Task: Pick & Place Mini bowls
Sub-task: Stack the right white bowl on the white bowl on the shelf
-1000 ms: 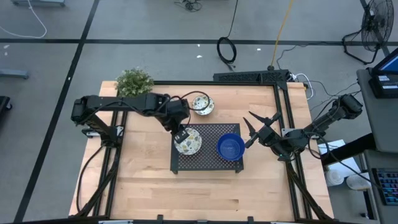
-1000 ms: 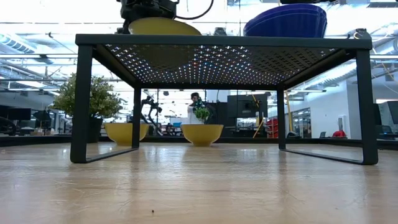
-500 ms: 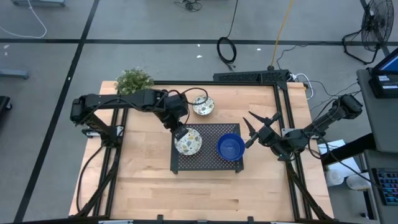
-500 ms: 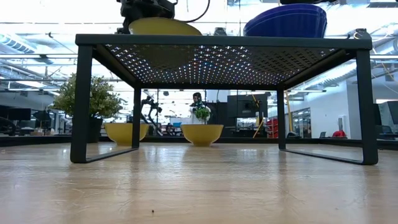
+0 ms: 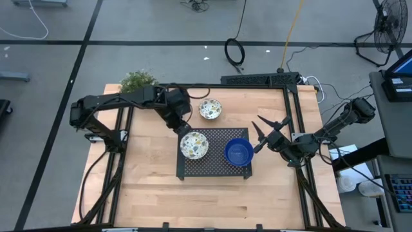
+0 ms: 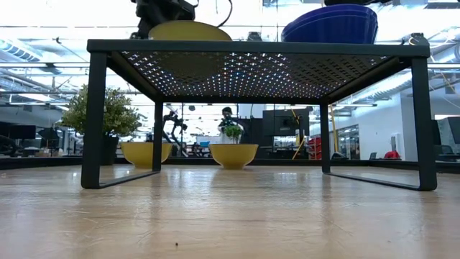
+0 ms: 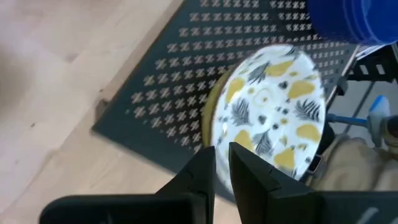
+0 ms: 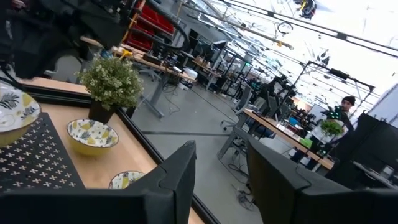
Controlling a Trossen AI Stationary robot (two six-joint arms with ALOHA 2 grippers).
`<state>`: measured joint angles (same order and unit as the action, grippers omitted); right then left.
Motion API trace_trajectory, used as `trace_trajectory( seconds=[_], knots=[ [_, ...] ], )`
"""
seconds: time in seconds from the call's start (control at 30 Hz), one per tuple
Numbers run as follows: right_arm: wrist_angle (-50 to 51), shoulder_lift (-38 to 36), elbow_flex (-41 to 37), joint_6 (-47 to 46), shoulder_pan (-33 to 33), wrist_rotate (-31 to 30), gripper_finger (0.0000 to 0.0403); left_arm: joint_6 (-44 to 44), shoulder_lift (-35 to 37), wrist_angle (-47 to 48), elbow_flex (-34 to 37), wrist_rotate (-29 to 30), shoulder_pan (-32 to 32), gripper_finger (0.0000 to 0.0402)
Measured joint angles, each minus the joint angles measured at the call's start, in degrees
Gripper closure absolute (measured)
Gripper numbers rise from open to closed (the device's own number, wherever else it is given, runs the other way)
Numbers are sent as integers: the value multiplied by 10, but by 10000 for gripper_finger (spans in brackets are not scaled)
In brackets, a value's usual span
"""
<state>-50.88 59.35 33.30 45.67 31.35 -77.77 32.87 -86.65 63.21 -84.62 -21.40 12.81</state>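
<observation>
A patterned mini bowl (image 5: 194, 145), white inside and yellow outside (image 6: 188, 30), rests by its base on the left part of the black perforated tray (image 5: 215, 169). A blue mini bowl (image 5: 239, 152) sits on the tray's right part. My left gripper (image 5: 182, 125) hovers just beyond the patterned bowl's far-left rim. Its fingers (image 7: 222, 163) are shut to a thin slit with nothing between them. Two more patterned bowls (image 8: 92, 135) (image 8: 126, 180) stand on the table beyond the tray. My right gripper (image 5: 260, 136) waits open, right of the tray.
A small green plant (image 5: 137, 81) stands at the table's far left corner. One loose patterned bowl (image 5: 210, 109) lies just beyond the tray's far edge. Bare wood stretches in front of the tray. A black frame (image 5: 261, 79) runs along the far right edge.
My left gripper has drawn back from over the patterned bowl's left rim toward the table's far left, rising a little and rolling at the wrist. The bowl stays where it was on the tray.
</observation>
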Motion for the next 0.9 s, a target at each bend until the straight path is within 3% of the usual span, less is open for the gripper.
trace_trajectory(
  seconds=[0.13, 0.33, 0.47, 0.67, 0.9],
  knots=[
    [1, 0, 0, 1, 0, -17, 273, -20, 22, 43, 0, 43, 17, 350],
    [1, 0, 0, 1, 0, -18, 273, -20, 47, 117, 0, 232, 23, 350],
    [2, 0, 0, 2, 0, -19, 273, -12, 53, 140, 0, 302, 23, 350],
    [2, 0, 0, 2, 0, -19, 273, -12, 69, 112, 0, 360, 15, 350],
    [6, 0, 0, 0, -3, -19, 273, -44, 101, 1, 16, 584, -40, 350]
  ],
)
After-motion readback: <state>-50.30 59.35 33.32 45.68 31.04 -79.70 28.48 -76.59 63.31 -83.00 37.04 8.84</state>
